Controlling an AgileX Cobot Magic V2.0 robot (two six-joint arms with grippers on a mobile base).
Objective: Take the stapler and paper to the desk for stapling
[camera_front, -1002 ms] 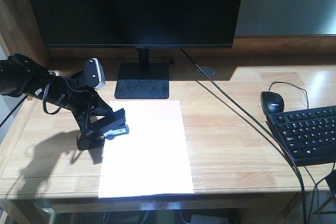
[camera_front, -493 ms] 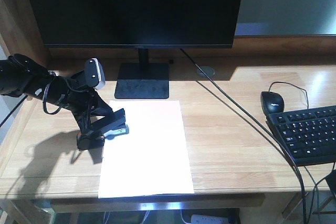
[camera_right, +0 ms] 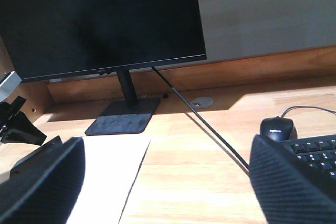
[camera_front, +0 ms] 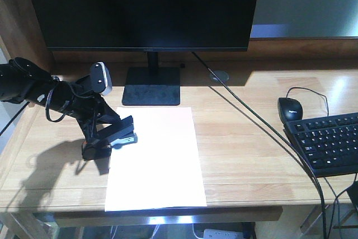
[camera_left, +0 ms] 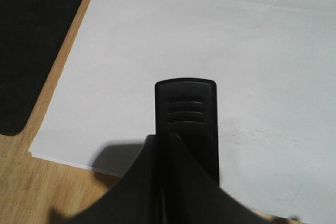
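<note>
Nothing has visibly moved since the earlier frames. The wide light-wood desk (camera_front: 251, 155) already bears the plain white sheet of paper (camera_front: 156, 160). The left gripper (camera_front: 109, 138) stays clenched above the small black stapler (camera_front: 122, 134), poised over the sheet's corner; stapling remains. The right gripper (camera_right: 157, 182) stands released.

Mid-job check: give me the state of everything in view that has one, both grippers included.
stapler: under the closed left gripper, resting on the paper's left edge.
paper: flat on the desk, unstapled as far as visible.
left gripper: shut above the stapler.
right gripper: open, fingers wide apart, holding nothing.
monitor: screen dark.
mouse: untouched, beside the keyboard.
</note>
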